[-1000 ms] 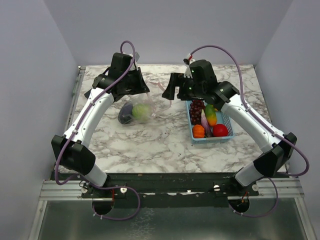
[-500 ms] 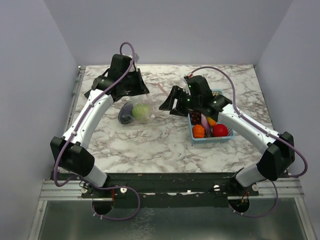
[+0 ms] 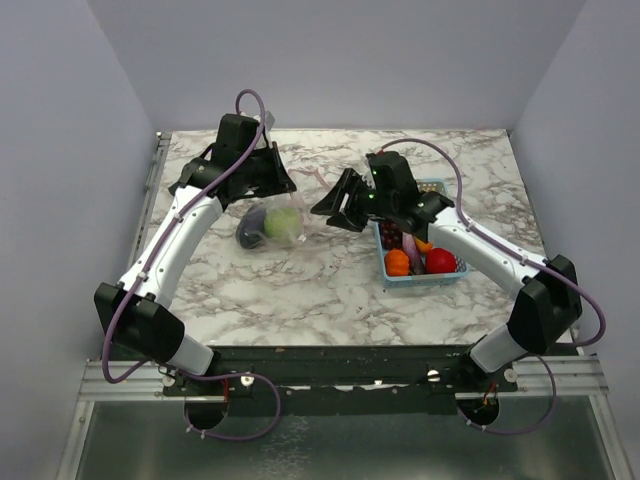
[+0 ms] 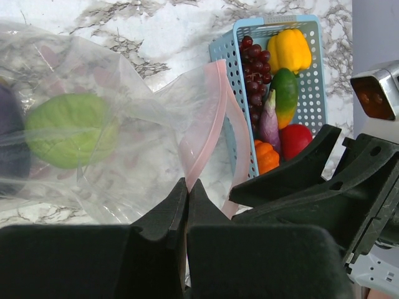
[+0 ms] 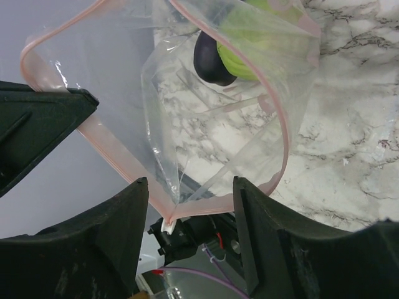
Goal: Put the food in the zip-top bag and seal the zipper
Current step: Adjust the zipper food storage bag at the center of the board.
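The bag point(image 3: 272, 232), holding a cabbage point(image 3: 285, 223) and an eggplant point(image 3: 252, 228), hangs beneath the left gripper point(image 3: 284, 182), the right gripper point(image 3: 328, 206) close beside it, the basket point(image 3: 421, 279) behind that gripper.

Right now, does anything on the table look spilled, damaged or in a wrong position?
Nothing stands out. The cabbage and a dark eggplant lie inside the zip-top bag, the other food sits in the blue basket, nothing spilled. The left claw pinches the zipper; the right claw is open at the mouth.

Open bag point(image 5: 209, 118) w/ cabbage point(image 4: 68, 128) inside
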`<move>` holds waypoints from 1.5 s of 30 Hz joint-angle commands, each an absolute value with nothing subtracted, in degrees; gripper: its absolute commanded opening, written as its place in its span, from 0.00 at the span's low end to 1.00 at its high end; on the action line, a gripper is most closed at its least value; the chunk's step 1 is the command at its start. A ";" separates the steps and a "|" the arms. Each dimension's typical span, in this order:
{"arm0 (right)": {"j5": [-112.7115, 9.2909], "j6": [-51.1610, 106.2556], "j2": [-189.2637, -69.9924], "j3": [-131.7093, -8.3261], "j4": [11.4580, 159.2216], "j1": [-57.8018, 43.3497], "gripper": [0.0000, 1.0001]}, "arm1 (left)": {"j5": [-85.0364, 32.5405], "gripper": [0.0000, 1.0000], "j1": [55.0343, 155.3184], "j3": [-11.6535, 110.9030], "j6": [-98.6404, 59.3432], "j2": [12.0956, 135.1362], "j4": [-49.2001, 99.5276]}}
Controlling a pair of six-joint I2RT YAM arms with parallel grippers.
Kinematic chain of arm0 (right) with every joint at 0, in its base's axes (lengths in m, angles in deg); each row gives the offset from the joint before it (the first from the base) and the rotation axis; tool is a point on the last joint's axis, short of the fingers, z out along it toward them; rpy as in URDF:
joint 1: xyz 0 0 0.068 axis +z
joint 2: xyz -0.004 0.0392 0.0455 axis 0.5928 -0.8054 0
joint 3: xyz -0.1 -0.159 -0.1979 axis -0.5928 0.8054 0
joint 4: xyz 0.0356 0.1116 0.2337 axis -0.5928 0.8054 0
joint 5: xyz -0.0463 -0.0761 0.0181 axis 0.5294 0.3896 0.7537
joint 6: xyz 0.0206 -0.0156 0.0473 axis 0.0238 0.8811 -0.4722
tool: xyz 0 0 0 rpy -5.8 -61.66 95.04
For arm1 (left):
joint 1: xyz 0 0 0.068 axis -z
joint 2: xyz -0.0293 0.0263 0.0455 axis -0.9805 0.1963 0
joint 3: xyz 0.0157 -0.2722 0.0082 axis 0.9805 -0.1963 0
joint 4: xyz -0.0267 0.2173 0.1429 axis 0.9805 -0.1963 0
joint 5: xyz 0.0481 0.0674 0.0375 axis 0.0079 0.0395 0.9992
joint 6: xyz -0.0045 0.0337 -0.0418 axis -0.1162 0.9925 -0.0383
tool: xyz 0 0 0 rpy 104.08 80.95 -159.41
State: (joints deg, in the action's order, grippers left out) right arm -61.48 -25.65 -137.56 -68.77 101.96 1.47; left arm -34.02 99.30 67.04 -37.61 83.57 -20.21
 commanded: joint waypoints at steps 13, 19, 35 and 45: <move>-60.13 -29.51 -126.69 -60.16 100.25 1.72 0.61 | -34.16 0.00 99.07 66.06 -37.69 81.19 -18.96; -61.47 -31.81 -129.22 -59.56 97.22 3.22 0.61 | -34.19 0.00 99.07 65.93 -37.56 81.05 -18.82; -61.76 -33.90 -137.70 -64.20 94.35 4.93 0.57 | -35.05 0.00 99.13 65.44 -37.63 80.47 -18.36; -62.16 -32.83 -138.09 -65.61 94.22 5.22 0.12 | -35.06 0.00 99.05 64.24 -37.78 78.58 -18.44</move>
State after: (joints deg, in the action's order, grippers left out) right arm -61.48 -33.56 -138.19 -63.51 94.96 4.71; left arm -34.04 99.30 65.38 -37.61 81.54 -19.44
